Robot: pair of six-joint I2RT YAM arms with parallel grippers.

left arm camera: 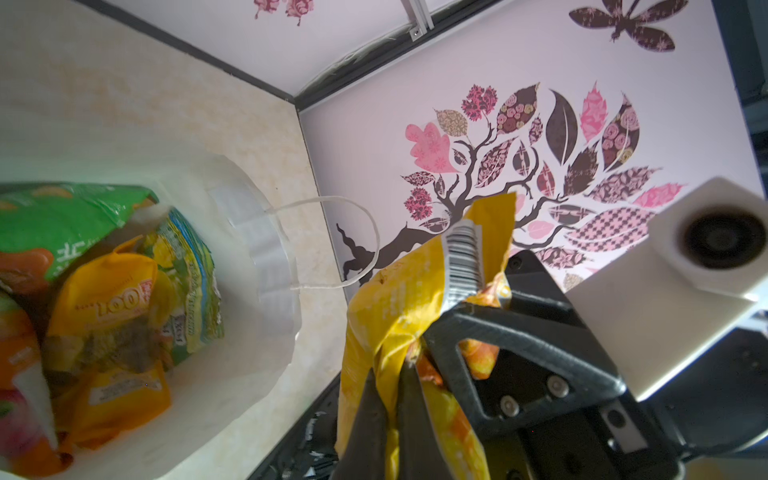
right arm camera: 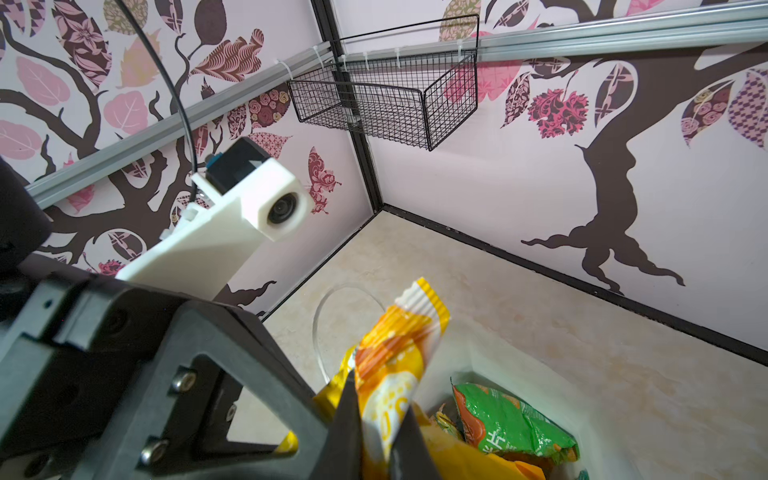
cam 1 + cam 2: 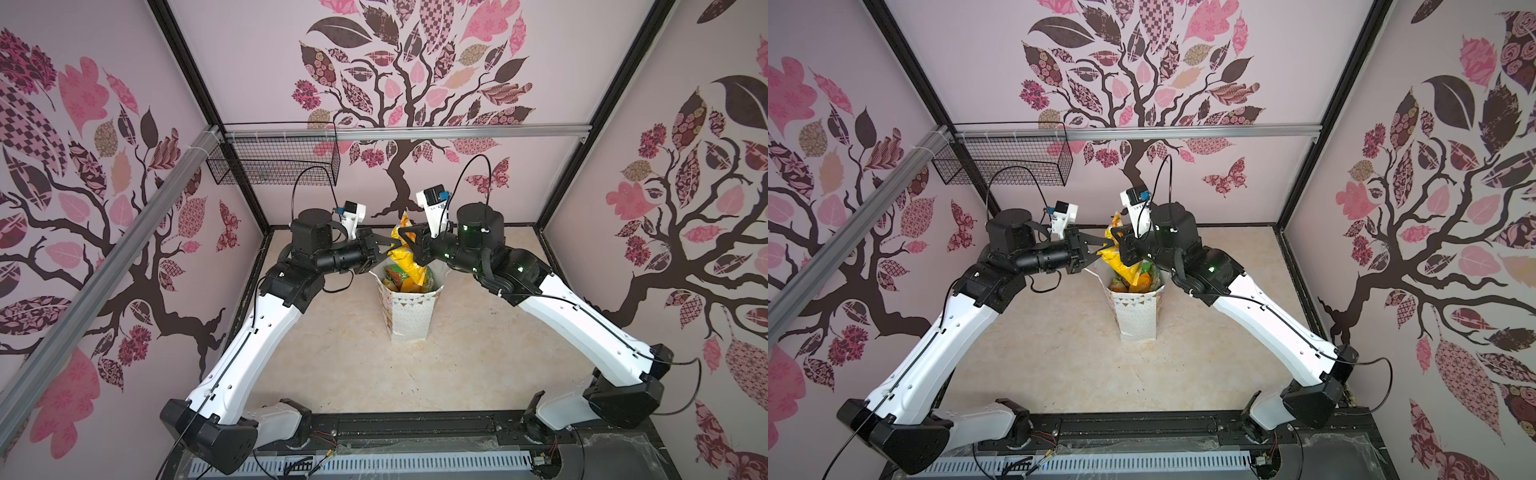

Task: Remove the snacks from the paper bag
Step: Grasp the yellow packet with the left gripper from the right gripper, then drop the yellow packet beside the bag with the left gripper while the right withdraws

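Packets first: in both top views I see the paper bag [image 3: 409,318] [image 3: 1138,322] standing upright near the middle of the desk [image 3: 353,374] [image 3: 1067,365], its mouth open and snacks [image 3: 395,279] [image 3: 1121,284] showing inside. Above that mouth a yellow packet [image 3: 406,262] [image 3: 1115,264] hangs between the left jaws, reaching in from the left, and the right jaws, reaching in from the right, their tips almost touching. Its lower end overlaps the bag's opening (whether it clears the rim I cannot tell from up here).

From the left wrist camera, the left jaws are closed on the yellow packet [image 1: 386,299], while the right jaws clamp the same packet just beside them, near its barcode. The paper bag [image 1: 249,353] holds a green packet [image 1: 62,224] and an orange packet [image 1: 108,303]; one cord handle [image 1: 370,232] loops off the rim.

From the right wrist camera, the right jaws are closed on the yellow packet [image 2: 395,374], its crimped end poking out past the tips. The green packet [image 2: 511,419] lies in the paper bag [image 2: 532,395]. A black wire basket [image 2: 386,99] hangs on the wall rail, well apart.
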